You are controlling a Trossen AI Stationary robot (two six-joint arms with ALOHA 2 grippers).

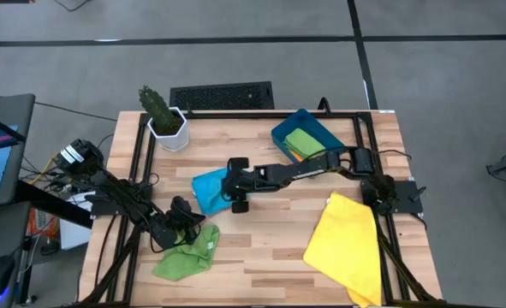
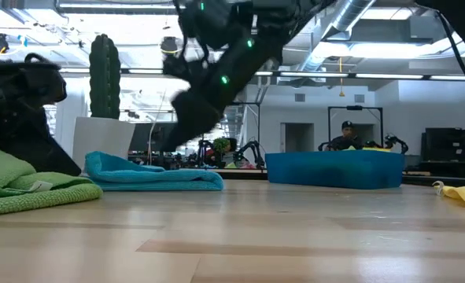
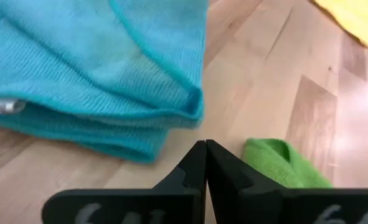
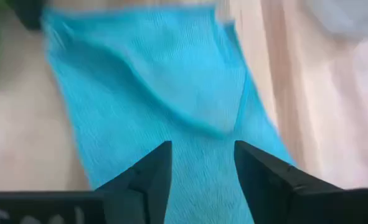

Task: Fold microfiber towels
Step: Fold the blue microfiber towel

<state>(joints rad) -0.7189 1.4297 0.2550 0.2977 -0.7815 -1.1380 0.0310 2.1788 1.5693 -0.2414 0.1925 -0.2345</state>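
Nearest the low camera, we see a rumpled green towel (image 2: 20, 189) lying beside our left gripper (image 1: 181, 210), whose fingers are pressed together and empty. Our right gripper (image 4: 199, 168) hovers with jaws parted over the light blue towel (image 1: 208, 188), a soft ribbed cloth folded in layers at mid-table, apparently just set down. The yellow towel (image 1: 345, 246) waits unfolded.

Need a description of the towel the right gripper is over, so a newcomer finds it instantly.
Start at the potted cactus in the wooden table's far-left corner, then move toward the table's middle. There lies the light blue towel, folded, under the open right gripper. It is the only blue cloth; its neighbours are a green towel and a yellow towel.
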